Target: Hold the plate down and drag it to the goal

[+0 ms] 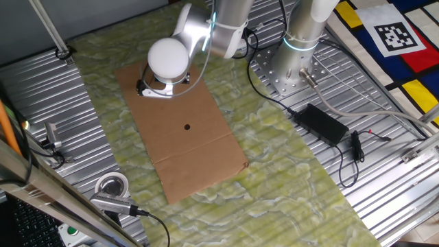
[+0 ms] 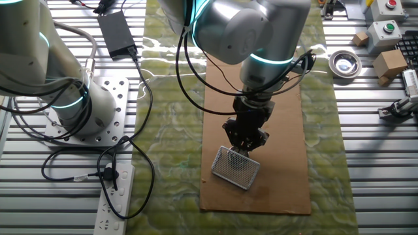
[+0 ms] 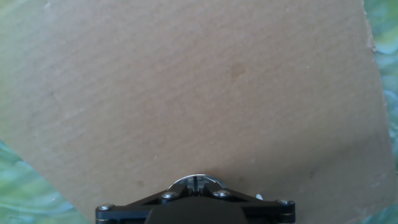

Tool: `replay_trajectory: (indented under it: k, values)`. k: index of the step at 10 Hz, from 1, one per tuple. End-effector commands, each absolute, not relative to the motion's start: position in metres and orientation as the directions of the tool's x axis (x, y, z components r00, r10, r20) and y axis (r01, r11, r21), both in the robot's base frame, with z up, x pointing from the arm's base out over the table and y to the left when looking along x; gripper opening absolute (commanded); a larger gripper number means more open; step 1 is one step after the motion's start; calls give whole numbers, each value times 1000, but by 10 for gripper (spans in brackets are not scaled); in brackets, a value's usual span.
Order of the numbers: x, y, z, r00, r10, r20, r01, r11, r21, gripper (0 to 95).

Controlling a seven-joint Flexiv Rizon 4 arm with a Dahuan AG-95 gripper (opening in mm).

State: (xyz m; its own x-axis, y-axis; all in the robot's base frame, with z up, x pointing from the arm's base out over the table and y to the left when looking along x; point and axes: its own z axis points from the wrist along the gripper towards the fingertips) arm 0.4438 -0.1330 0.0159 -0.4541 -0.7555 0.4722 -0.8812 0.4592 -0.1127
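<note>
One plate (image 3: 196, 181), only its silver rim visible under my tool (image 3: 196, 200) on the cardboard (image 3: 186, 81); tool opening I cannot tell. Weak pressure may let it slip away.

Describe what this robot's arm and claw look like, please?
The arm is thick, rounded, silver-grey metal with glowing teal rings at its joints and a white round cap. Thin black cables loop beside it. It tapers to a small black claw, whose dark bar with silver screws shows in the hand view.
</note>
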Motion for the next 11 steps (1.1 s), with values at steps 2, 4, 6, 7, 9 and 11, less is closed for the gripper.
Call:
replay_trajectory:
  k: [2, 4, 6, 7, 9, 11]
  values:
    - [444, -133, 15, -460, -756, 466, -878, 465, -112, 0]
    - [446, -132, 19, -477, -747, 464, -867, 485, -112, 0]
    - [449, -129, 20, -483, -748, 455, -864, 491, -110, 0]
    - [450, -128, 19, -484, -749, 453, -864, 492, -109, 0]
    - [450, -128, 19, -490, -747, 449, -860, 498, -109, 0]
    - [450, -128, 18, -498, -745, 445, -856, 505, -112, 0]
